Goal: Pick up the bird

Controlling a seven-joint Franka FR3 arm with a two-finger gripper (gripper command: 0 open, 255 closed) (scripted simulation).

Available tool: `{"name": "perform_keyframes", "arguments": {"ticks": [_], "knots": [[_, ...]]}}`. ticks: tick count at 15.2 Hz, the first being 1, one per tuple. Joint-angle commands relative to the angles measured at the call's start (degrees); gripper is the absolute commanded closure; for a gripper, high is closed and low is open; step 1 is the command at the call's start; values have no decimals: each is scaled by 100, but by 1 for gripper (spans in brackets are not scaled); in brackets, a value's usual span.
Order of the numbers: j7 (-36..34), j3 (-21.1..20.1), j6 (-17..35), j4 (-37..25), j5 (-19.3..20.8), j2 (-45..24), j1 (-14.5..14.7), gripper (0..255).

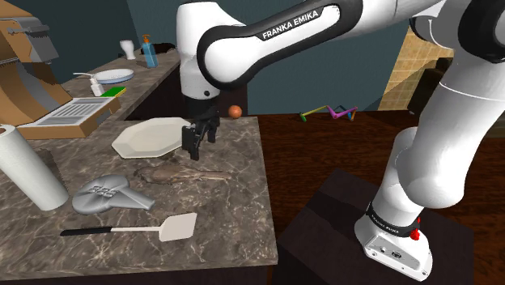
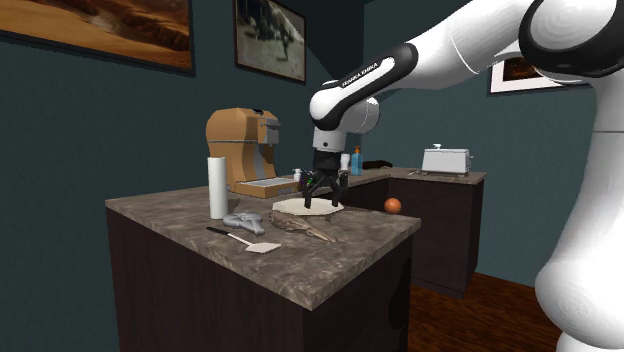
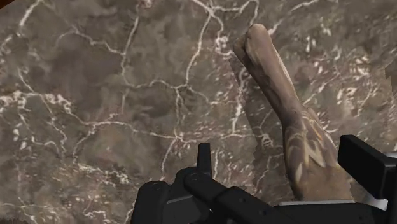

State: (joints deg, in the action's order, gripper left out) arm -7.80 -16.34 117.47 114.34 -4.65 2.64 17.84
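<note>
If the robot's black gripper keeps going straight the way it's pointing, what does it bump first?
Probably the brown bird, which lies between the open fingers of the gripper, closer to one of them. If it misses, it would hit the marble countertop.

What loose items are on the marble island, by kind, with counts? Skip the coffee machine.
bird: 1
plate: 1
paper towel roll: 1
spatula: 1
grey hair dryer: 1
orange ball: 1
Total: 6
</note>
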Motion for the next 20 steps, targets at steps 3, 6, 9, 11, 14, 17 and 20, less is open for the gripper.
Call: {"name": "perform_keyframes", "arguments": {"ticks": [3, 6, 9, 11, 14, 17, 20], "knots": [[-9, -202, 168, -485, 82, -625, 199, 0], [-16, -246, 340, -501, 120, -810, 255, 0], [-16, -246, 559, -348, 138, -879, 261, 0], [-17, -246, 704, -253, 153, -931, 265, 0], [-18, -245, 746, -226, 157, -946, 267, 0], [-16, -245, 744, -226, 156, -945, 266, 255], [-15, -244, 743, -227, 156, -944, 265, 255]]}}
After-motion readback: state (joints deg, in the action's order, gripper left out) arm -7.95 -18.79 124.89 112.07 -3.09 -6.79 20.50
